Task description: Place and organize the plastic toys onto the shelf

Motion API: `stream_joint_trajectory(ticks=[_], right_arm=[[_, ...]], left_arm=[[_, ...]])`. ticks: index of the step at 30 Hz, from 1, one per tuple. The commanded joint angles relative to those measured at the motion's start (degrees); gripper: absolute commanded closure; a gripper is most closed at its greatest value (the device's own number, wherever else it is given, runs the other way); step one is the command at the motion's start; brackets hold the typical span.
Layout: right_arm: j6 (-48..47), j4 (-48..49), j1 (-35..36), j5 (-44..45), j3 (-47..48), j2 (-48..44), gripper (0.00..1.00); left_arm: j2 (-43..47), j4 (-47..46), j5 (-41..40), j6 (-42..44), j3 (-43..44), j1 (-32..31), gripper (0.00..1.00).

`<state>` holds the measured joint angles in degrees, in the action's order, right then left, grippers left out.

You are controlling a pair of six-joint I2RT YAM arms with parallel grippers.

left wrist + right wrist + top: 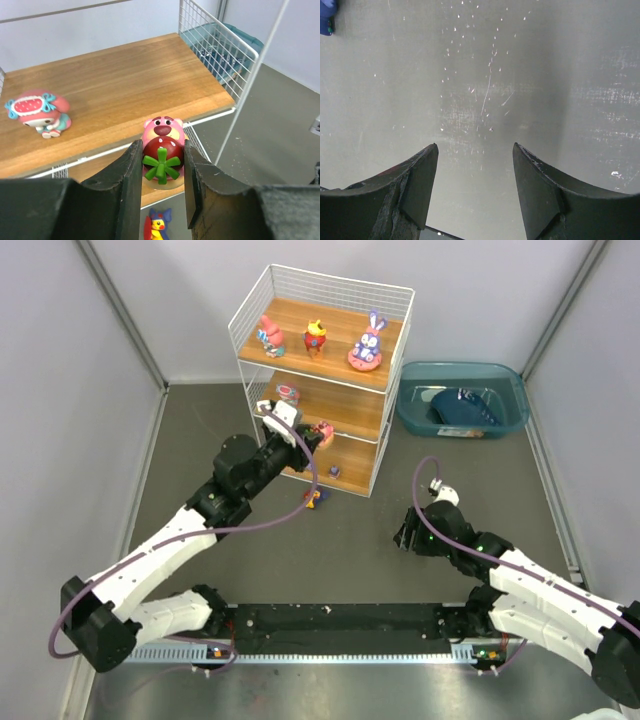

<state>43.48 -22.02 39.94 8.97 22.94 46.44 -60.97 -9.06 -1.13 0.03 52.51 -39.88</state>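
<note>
The shelf (pixel 322 380) is a white wire rack with wooden tiers. Three plastic toys stand on its top tier: a pink one (pixel 271 336), a red-yellow one (pixel 316 337) and a purple bunny (pixel 368 345). A pink-teal toy (pixel 40 112) lies on the middle tier (pixel 125 85). My left gripper (pixel 161 162) is shut on a pink bear toy with a red strawberry body (pixel 161 145), held at the front edge of that tier. A yellow-blue toy (pixel 314 499) sits on the table below the shelf. My right gripper (pixel 475 165) hangs open over bare grey table, nothing between its fingers.
A teal bin (pixel 505 390) holding a dark blue object stands right of the shelf. A small purple item (pixel 334 472) rests on the bottom tier. Grey walls close in on both sides. The shelf's wire side panel (pixel 220 45) rises just right of the held toy.
</note>
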Motion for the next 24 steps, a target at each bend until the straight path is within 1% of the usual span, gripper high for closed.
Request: stream_joint_trajectory(ticks=[1, 11, 24], right_arm=[[-0.7, 0.9, -0.7, 1.0, 0.9, -1.0, 0.38], [-1.4, 0.3, -0.7, 1.7, 1.1, -1.3, 0.38], [-1.4, -0.1, -1.1, 1.6, 1.1, -1.8, 0.38]], left_arm=[[-2.6, -5.6, 6.5, 0.5, 5.3, 3.8, 1.0], [-9.0, -8.2, 10.1, 0.5, 10.9, 7.9, 1.0], [-13.6, -11.3, 6.4, 0.5, 11.4, 8.7, 1.0]])
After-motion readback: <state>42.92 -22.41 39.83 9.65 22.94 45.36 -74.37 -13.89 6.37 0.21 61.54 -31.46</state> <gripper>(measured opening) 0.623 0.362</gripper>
